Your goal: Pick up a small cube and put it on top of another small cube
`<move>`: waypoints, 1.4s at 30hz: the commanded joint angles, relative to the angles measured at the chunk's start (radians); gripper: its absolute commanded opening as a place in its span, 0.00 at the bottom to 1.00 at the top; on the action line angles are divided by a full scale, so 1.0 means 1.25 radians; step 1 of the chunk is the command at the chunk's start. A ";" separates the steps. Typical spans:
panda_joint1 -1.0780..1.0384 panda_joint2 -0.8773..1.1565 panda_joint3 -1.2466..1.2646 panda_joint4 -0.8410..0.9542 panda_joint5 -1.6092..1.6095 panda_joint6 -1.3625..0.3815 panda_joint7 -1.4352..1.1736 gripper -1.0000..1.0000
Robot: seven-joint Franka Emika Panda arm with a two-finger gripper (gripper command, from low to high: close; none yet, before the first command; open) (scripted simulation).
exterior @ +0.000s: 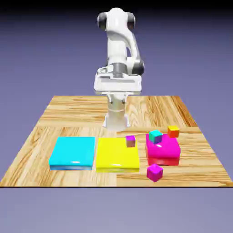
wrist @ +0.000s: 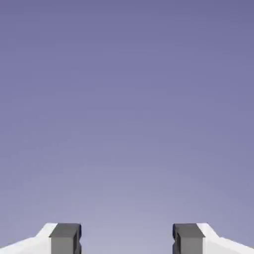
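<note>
With nothing between them, gripper [wrist: 127, 240] fingers [wrist: 65, 238] parted, gap wide and bare; only blue-violet backdrop ahead in hand view. Seen from exterior view: hand held level above table's [exterior: 68, 113] far half, well clear of the blocks; white arm [exterior: 119, 45] folded upright behind it. No writing or labels legible anywhere.

Nearest below: yellow flat block [exterior: 116, 154], small purple cube with tan side [exterior: 130, 141] on its far right corner. Cyan flat block [exterior: 73, 152] to exterior view's left. Big magenta block [exterior: 163, 150] to right, teal cube [exterior: 155, 136] on top; orange cube [exterior: 173, 131] just behind. Small magenta-pink cube [exterior: 154, 172] alone on wood near front edge, just in front of magenta block.
</note>
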 commanded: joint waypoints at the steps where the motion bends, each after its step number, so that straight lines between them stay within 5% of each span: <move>1: -0.001 0.029 0.012 0.024 -0.011 -0.029 0.002 0.50; 35: -0.044 1.015 0.429 0.850 -0.377 -1.011 0.053 0.50; 39: -0.055 1.069 0.404 0.785 -0.422 -0.912 0.081 0.50; 40: -0.055 1.069 0.404 0.785 -0.422 -0.912 0.081 0.00; 42: -0.052 1.055 0.413 0.808 -0.409 -0.946 0.072 0.00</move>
